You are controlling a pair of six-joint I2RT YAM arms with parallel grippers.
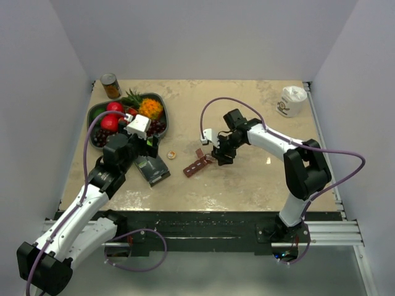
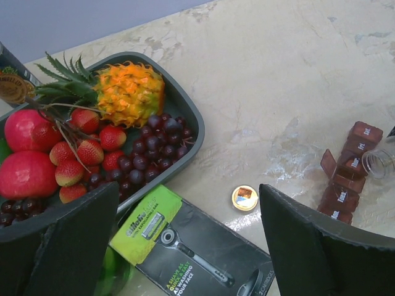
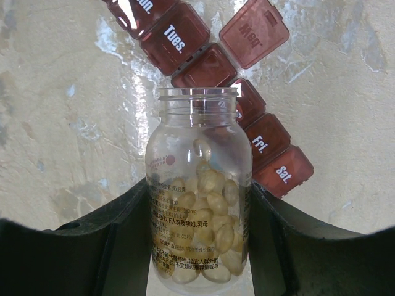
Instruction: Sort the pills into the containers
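Between right gripper (image 3: 199,197) fingers: bottle (image 3: 199,154), clamped at mid-body, mouth uncapped and pointing away.
Pills (image 3: 213,228): pale yellow ovals, filling the bottle's lower half.
Just beyond right fingertips: containers (image 3: 176,37), a dark red strip; one lid (image 3: 253,31) stands open, its cell directly past the bottle mouth.
Left gripper (image 2: 191,246): spread wide, holding nothing.
Ahead of left gripper: cap (image 2: 244,198) lying on the table; razor pack (image 2: 203,265) beneath the jaws.
Handling, bottle: judged light, stiff, smooth-walled, likely slippery; best gripped on the straight wall below the shoulder; the open mouth would spill on any tilt.
Handling, pills: judged tiny, hard, prone to roll and bounce; pour slowly.
Writing, containers: "Tues.", "Wed.", "Fri.", "Sat."; the rest cut off or hidden.
Writing, bottle: red mark and fine print, unreadable.
Writing, razor pack: "Gillette".
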